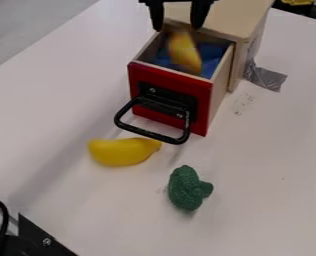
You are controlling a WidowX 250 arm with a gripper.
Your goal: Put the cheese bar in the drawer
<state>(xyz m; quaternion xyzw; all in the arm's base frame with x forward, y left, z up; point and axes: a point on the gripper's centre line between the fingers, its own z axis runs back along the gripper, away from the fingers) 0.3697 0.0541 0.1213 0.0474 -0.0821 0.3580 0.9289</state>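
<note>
Probably light and firm, the cheese bar (185, 52) inside the drawer (202, 102) suits a mid-length pinch, the gripper (178, 27) above gaping wide, empty.

White, flat, smooth tabletop (274, 160), extending below and to both sides of the jaws, 2 straight edges visible. Pale grey floor (27, 25), left of the jaws, beyond 1 edge. Lighting diffuse; shadows soft.
</note>
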